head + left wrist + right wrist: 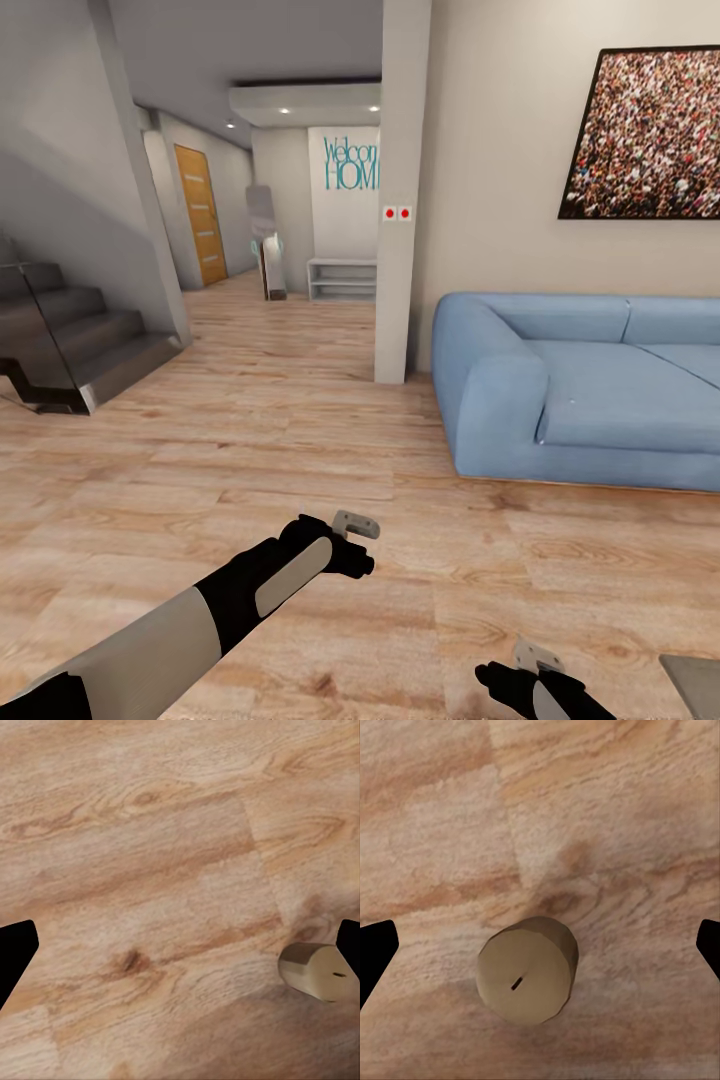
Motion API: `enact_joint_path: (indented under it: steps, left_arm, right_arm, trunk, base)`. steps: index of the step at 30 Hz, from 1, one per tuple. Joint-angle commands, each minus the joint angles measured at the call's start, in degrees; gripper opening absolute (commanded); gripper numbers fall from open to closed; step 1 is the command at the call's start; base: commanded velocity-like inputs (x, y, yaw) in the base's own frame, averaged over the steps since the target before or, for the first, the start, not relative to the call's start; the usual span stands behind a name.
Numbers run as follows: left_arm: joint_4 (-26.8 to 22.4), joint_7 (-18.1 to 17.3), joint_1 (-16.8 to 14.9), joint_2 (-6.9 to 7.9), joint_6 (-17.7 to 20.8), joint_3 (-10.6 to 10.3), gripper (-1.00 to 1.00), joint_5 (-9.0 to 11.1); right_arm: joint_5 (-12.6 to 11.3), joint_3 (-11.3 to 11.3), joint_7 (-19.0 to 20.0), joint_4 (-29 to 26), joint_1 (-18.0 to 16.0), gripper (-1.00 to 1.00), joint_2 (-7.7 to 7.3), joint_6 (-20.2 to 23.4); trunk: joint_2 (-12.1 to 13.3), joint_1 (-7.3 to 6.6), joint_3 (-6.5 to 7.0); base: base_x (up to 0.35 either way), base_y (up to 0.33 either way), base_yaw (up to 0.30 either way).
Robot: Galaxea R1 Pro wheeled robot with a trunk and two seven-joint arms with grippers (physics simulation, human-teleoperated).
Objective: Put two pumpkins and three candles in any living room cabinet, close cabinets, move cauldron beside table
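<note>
My right tool (pixel 532 668) hangs low over the floor (pixel 300 420), and in its wrist view both dark fingertips (pixel 375 952) stand far apart at the edges, so it is wide open and holds nothing. Between them, straight under the tool, 1 candle (pixel 528 969) stands upright on the planks with its tiny wick pointing up at me. My left tool (pixel 357 540) is open and empty too; its wrist view shows the same kind of candle (pixel 316 971) near 1 fingertip, at the side.

I judge the candle to be light, stiff and smooth, like wax, so it can slip or tip over if I push it on 1 side only. The best hold is across the round wall, at about the middle of its height, with both fingers meeting it together. The blue sofa (pixel 590 385) stands well apart.
</note>
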Motion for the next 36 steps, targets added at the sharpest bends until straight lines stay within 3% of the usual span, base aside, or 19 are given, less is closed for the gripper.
enact_joint_path:
  steps: [1, 6, 9, 10, 12, 14, 16, 18, 24, 36]
  left_arm:
    - [-0.1, 0.6, -0.1, 0.03, 0.0, -0.2, 1.0, 0.6]
    - [-0.7, 0.5, -0.1, 0.1, 0.3, -0.2, 1.0, 0.7]
    - [-5.8, 0.3, 0.2, 1.98, 3.6, 0.8, 1.0, 0.9]
    - [-7.8, 0.2, 0.2, 2.75, 4.5, 1.8, 1.0, 1.0]
    - [-15.0, 0.2, 0.4, 5.28, 7.4, 5.8, 1.0, 1.3]
    - [-23.9, 0.1, 0.8, 8.26, 12.0, 11.3, 1.0, 1.5]
    - [-27.6, 0.1, 1.7, 9.38, 14.5, 14.1, 1.0, 1.5]
    - [-29.4, 0.2, 2.3, 9.92, 15.8, 15.6, 1.0, 1.4]
    - [-31.0, 0.3, 2.8, 10.08, 16.9, 17.0, 1.0, 1.3]
    - [-31.1, 0.3, 2.9, 10.19, 16.9, 17.3, 1.0, 1.3]
  right_arm:
    - [-0.2, 0.1, 0.1, -0.1, 0.0, 1.0, -0.03, 0.3]
    - [-0.2, 0.1, 0.1, -0.1, 0.0, 1.0, -0.03, 0.3]
    - [-0.2, 0.1, 0.1, -0.1, 0.0, 1.0, -0.03, 0.3]
    - [-0.2, 0.0, 0.1, -0.1, 0.0, 1.0, -0.03, 0.3]
    - [-0.2, 0.0, 0.1, -0.1, 0.0, 1.0, -0.03, 0.3]
    - [-0.2, 0.1, 0.1, -0.1, 0.0, 1.0, -0.03, 0.3]
    - [-0.2, 0.1, 0.1, -0.1, 0.0, 1.0, -0.03, 0.3]
    - [-0.2, 0.1, 0.1, -0.1, 0.0, 1.0, -0.03, 0.3]
    - [-0.2, 0.1, 0.1, -0.1, 0.0, 1.0, -0.03, 0.3]
    - [-0.2, 0.1, 0.1, -0.1, 0.0, 1.0, -0.03, 0.3]
  trunk:
    - [-0.4, 0.21, -0.24]
    - [-1.2, 0.65, -0.6]
    - [-1.2, 0.65, -0.6]
    - [-1.2, 0.65, -0.6]
    - [-1.2, 0.65, -0.6]
    - [-1.2, 0.65, -0.6]
    - [-1.2, 0.65, -0.6]
    - [-1.2, 0.65, -0.6]
    - [-1.2, 0.65, -0.6]
    - [-1.2, 0.65, -0.6]
  base:
    - [0.0, 0.0, 0.0]
    - [0.0, 0.0, 0.0]
    - [0.0, 0.0, 0.0]
    - [0.0, 0.0, 0.0]
    - [0.0, 0.0, 0.0]
    - [0.0, 0.0, 0.0]
    - [0.0, 0.0, 0.0]
    - [0.0, 0.0, 0.0]
    - [-0.008, 0.026, 0.0]
    - [-0.019, 0.095, 0.0]
